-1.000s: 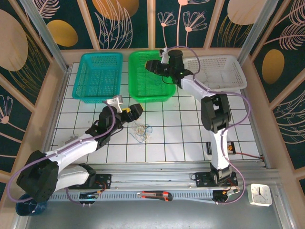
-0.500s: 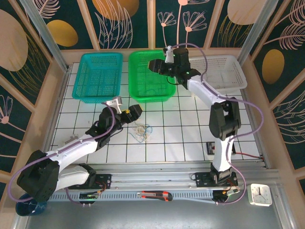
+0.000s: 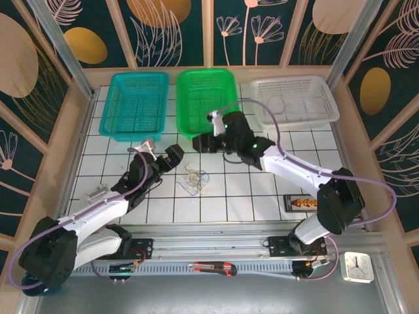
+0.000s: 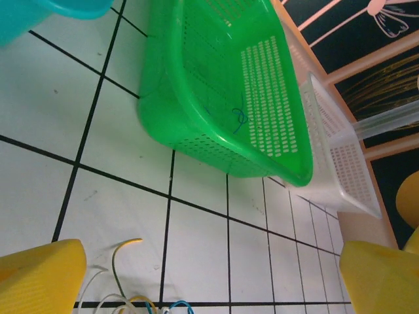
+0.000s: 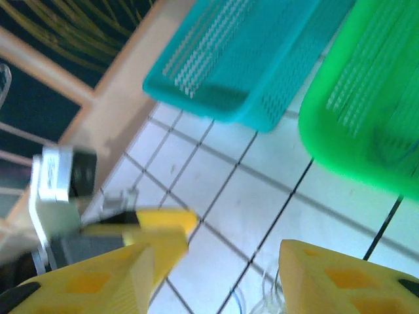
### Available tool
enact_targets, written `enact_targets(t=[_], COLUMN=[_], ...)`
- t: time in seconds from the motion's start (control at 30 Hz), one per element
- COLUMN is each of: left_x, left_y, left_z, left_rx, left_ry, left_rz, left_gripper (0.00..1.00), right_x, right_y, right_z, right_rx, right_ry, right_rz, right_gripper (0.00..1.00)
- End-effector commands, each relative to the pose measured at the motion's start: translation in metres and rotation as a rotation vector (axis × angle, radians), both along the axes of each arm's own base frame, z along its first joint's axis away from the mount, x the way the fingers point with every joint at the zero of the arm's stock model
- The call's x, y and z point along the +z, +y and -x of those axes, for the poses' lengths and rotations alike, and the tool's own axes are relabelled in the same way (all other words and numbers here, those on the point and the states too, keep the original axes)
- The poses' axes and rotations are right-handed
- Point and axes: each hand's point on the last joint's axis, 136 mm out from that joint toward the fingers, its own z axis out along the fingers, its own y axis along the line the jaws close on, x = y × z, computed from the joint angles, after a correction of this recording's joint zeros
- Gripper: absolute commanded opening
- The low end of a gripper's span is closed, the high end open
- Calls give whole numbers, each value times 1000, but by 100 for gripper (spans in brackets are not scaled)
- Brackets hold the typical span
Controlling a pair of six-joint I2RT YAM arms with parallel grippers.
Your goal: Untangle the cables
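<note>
**Top view.** At middle of worktop (image 3: 262, 190), a bit toward near edge: cables (image 3: 195, 180), one small tangle of white, blue and pale yellow loops. Just left of tangle: left gripper (image 3: 174, 154), fingers spread wide, nothing between. Just beyond tangle, toward far edge: right gripper (image 3: 200, 144), pointing left, apart from cables; finger gap hard to judge from here. Along far edge, left to right: teal basket (image 3: 134, 104), green basket (image 3: 206, 98), white basket (image 3: 294, 98). Near right edge: small dark box (image 3: 302, 203).

**Left wrist view.** Left gripper (image 4: 213, 261) w/ yellow fingers (image 4: 39, 278) at both bottom corners, far apart, holding nothing. Between them, at very bottom: ends of cables (image 4: 141, 302), flat on white tile. Beyond: green basket (image 4: 196, 104) w/ thin blue cable (image 4: 237, 118) curled inside, by its wall. Behind it, white basket (image 4: 340, 163); at top left, corner of teal basket (image 4: 52, 8).

**Right wrist view, blurred.** Right gripper (image 5: 216, 268) w/ yellow fingers (image 5: 334, 281) apart, only tile between, gripping nothing. Low in gap: a few pale loops of cables (image 5: 268, 294), not touched. At left: one yellow finger (image 5: 163, 222) of left gripper. Farther off: teal basket (image 5: 249, 65) and green basket (image 5: 366, 98), side by side.
</note>
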Motion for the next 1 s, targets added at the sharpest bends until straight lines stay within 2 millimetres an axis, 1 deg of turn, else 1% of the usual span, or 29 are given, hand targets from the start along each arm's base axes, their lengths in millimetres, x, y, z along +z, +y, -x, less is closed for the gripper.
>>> enact_targets(t=[0.0, 0.13, 0.23, 0.33, 0.43, 0.5, 0.57, 0.63, 0.7, 0.8, 0.97], left_x=[-8, -14, -15, -16, -17, -15, -11, -6, -1, 4, 5], left_y=[11, 19, 24, 29, 36, 40, 44, 49, 53, 56, 56], left_z=[5, 9, 9, 5, -1, -6, -12, -18, -22, -26, -29], left_rx=[38, 55, 61, 70, 80, 81, 77, 79, 80, 82, 75], left_ry=[42, 67, 75, 82, 93, 97, 96, 93, 87, 81, 79], left_rz=[38, 43, 44, 37, 31, 40, 55, 62, 64, 70, 79], left_gripper=[99, 99, 99, 99, 99, 99, 99, 99, 99, 99, 99], right_x=[-36, -68, -79, -84, -91, -98, -106, -119, -132, -146, -157], right_y=[-9, 0, 14, 35, 57, 70, 81, 87, 88, 89, 89], right_z=[20, 55, 76, 91, 97, 99, 96, 90, 83, 72, 62], right_rx=[-26, 33, 101, 170, 215, 237, 233, 212, 188, 158, 143], right_ry=[0, 13, 7, -2, -8, -14, -22, -38, -57, -104, -144], right_rz=[118, 215, 259, 276, 299, 320, 353, 415, 486, 579, 652], right_gripper=[53, 52, 51, 50, 48, 47, 46, 44, 44, 44, 44])
